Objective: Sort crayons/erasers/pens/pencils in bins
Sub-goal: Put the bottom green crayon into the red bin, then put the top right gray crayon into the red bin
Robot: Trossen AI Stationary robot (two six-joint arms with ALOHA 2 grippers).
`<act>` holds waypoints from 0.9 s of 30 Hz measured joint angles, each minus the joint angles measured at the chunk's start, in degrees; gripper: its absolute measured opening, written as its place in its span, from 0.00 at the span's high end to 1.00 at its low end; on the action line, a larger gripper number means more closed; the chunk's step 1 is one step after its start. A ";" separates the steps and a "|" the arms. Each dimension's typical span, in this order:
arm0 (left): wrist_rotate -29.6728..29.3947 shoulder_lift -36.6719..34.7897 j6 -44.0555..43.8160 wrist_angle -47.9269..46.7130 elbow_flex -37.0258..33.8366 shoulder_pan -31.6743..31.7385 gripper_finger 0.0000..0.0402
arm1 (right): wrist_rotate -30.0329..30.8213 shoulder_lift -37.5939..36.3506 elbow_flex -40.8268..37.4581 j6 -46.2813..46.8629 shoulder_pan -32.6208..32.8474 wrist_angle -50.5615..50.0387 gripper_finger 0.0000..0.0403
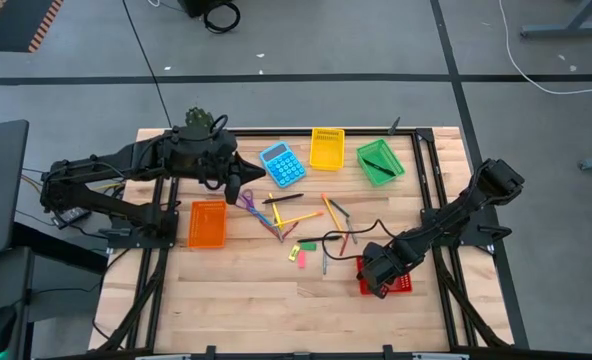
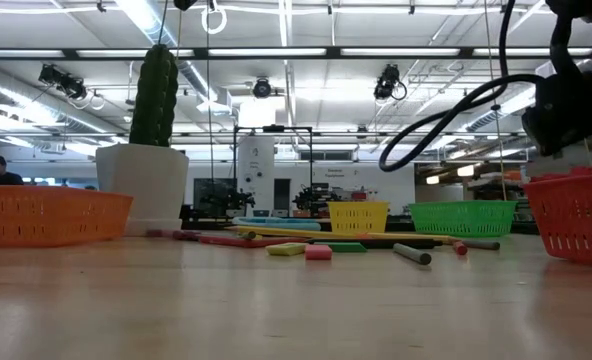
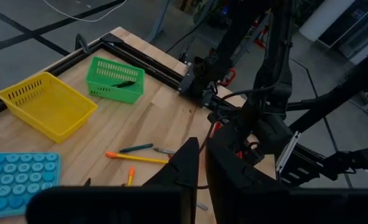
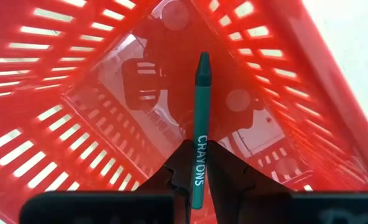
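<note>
1. The right tool [image 4: 196, 180] hangs over the red bin [image 4: 66, 93], its fingers pinched on a green crayon [image 4: 200, 118] pointing down into it.
2. The left tool [image 1: 238, 175] hovers near the blue calculator [image 1: 282, 164], fingers nearly together, gripping nothing.
3. Pencils [image 1: 298, 217], pens [image 1: 282, 198] and erasers [image 1: 297, 256] lie mid-surface.

My wooden counter [image 1: 226, 300] carries an orange bin [image 1: 207, 223], yellow bin [image 1: 326, 148], green bin [image 1: 379, 162], red bin [image 1: 400, 284], blue calculator [image 1: 282, 164], scissors [image 1: 248, 199] and scattered pencils [image 1: 298, 217], pens [image 1: 282, 198] and erasers [image 1: 300, 258].
</note>
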 joint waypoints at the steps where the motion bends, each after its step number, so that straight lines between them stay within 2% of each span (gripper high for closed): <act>1: 0.00 0.02 -0.01 0.00 0.00 0.00 0.91 | -0.02 0.00 0.00 0.28 0.00 0.01 0.89; 8: 0.00 0.02 -0.04 0.00 0.00 0.00 0.90 | -0.02 0.02 0.00 0.73 0.00 0.00 0.88; 16: 0.00 0.04 -0.04 0.00 0.00 0.00 0.90 | -0.06 0.02 0.00 1.06 0.00 -0.01 0.79; 27: 0.00 0.04 -0.04 0.01 0.02 0.00 0.90 | -5.31 0.07 2.94 0.07 0.00 -1.54 0.75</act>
